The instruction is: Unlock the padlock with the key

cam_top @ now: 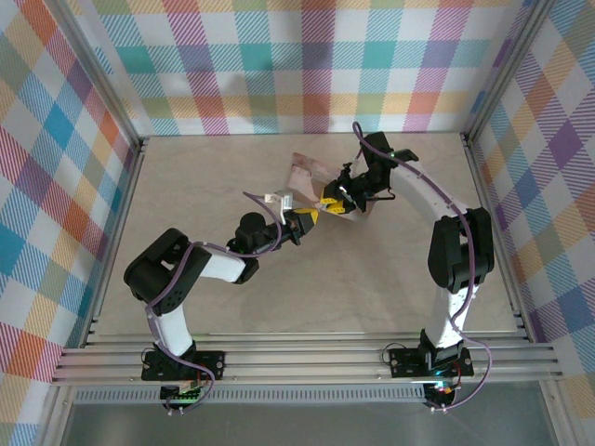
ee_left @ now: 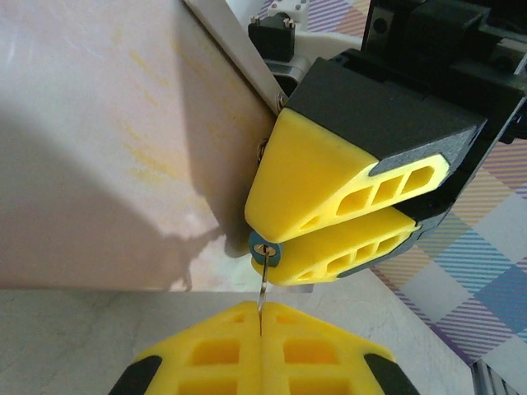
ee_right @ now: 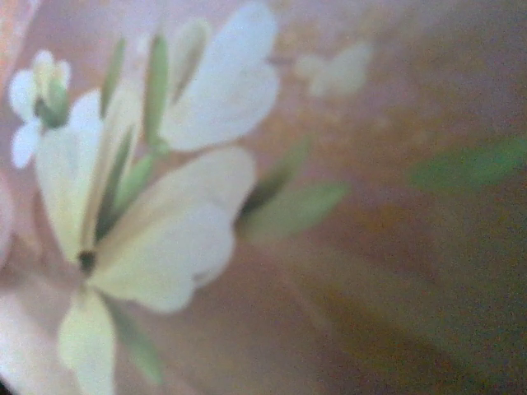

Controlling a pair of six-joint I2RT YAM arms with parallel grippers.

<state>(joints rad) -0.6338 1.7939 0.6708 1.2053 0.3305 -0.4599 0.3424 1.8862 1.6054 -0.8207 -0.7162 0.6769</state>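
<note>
Over the tabletop (cam_top: 372, 279), my left gripper (ee_left: 260, 317) clamps the key (ee_left: 261, 298), blade pointing straight into the padlock (ee_left: 265, 249), which my right gripper (ee_left: 329, 226) grips.

On my feed the left hand (ee_left: 261, 321) and right hand (ee_left: 282, 234) both look like matt yellow plastic on dark, dull plastic housings. The key (ee_left: 261, 298) is thin bare metal. The padlock (ee_left: 265, 249) shows a blue-teal coated face with a brassy centre. The pink box (ee_left: 99, 132) looks smooth, faintly glossy printed card, and the tabletop (cam_top: 325, 297) is pale and matt.
</note>
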